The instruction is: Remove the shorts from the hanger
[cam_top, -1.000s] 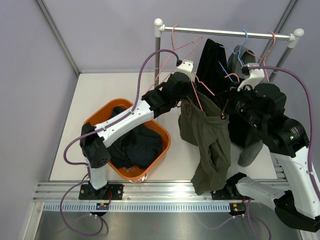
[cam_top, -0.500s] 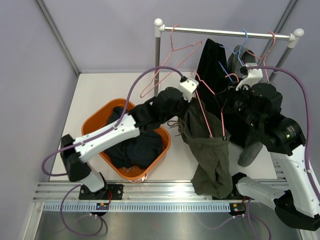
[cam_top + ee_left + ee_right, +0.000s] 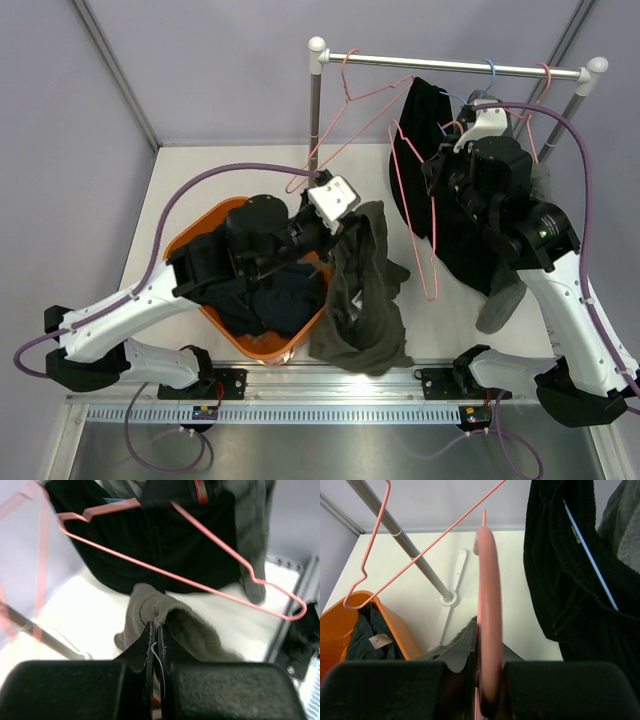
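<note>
**Left gripper** (image 3: 155, 630): fingers (image 3: 136, 655) are clenched on a fold of the olive shorts (image 3: 186, 630), with no gap between the jaws. The cloth bunches just ahead of the fingertips and hangs from them. It touches no hanger.

**Right gripper** (image 3: 487, 677): it is grasping the pink hanger (image 3: 487, 605), whose wire runs up between the fingers. The frame of that hanger is bare.

**Progress, as judged.**
- Done: the olive pair is free of its hanger.
- Not yet done: it is held beside the orange basket (image 3: 192, 232), partly over the near rim, and has not been let go.
- Done: dark pairs (image 3: 272, 300) already lie in the basket.
- Left: black shorts (image 3: 428, 125) and a grey pair (image 3: 500, 300) hang beyond the right gripper from the rail (image 3: 450, 65). At least two removals remain.

**Differences between views.**
- The left wrist view alone shows the pinch. From above, the fingertips are hidden behind the wrist and the cloth.
- The right wrist view alone shows the wire seated between the fingers, and a pale label on the cloth in the basket.
- The top view alone shows the full drape of the olive pair against the basket, and both arms together.
- It cannot be told from any view how the black and grey pairs are fastened to their hangers.
</note>
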Motion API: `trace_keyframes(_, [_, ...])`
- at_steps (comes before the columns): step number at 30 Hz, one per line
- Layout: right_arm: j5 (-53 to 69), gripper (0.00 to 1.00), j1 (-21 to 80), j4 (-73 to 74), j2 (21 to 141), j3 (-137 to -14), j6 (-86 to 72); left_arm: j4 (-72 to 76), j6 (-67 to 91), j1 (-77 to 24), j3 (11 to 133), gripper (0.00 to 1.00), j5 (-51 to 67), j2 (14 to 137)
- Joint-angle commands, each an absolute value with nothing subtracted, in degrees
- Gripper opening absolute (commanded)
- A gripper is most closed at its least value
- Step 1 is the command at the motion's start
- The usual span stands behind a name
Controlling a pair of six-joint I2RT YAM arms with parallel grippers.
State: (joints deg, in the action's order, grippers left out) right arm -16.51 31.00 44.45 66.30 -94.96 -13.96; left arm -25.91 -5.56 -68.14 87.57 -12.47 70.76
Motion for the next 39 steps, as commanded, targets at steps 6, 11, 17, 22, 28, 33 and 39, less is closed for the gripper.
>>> trace_keyframes(6, [-19.6, 0.00, 31.6, 42.7, 66.8, -98.7, -13.2, -10.6, -17.6, -67.9, 106.2, 0.00, -18.1, 64.0])
trace_keyframes(11, [-19.7, 0.00, 31.6, 43.2, 66.4, -98.9, -12.8, -1.8, -25.4, -68.0, 110.1, 0.00, -20.2, 62.7])
trace_keyframes(17, [-20.1, 0.00, 31.6, 43.2, 66.1, -98.5, -12.3, -0.4, -30.0, -67.9, 110.6, 0.00, -22.1, 60.9])
trace_keyframes(22, [-19.7, 0.00, 31.6, 42.9, 66.3, -98.4, -12.4, -0.4, -29.3, -67.9, 108.4, 0.00, -23.6, 59.4])
trace_keyframes(28, [-19.3, 0.00, 31.6, 42.4, 66.3, -97.4, -12.6, -0.4, -27.5, -67.9, 100.7, 0.00, -28.6, 57.3])
trace_keyframes(33, [-18.9, 0.00, 31.6, 42.1, 66.1, -96.9, -12.7, 1.1, -24.0, -67.9, 88.6, 0.00, -34.6, 55.1])
trace_keyframes(39, [-17.6, 0.00, 31.6, 41.9, 65.9, -96.9, -12.1, -3.2, -12.7, -66.4, 74.9, 0.00, -45.6, 50.8])
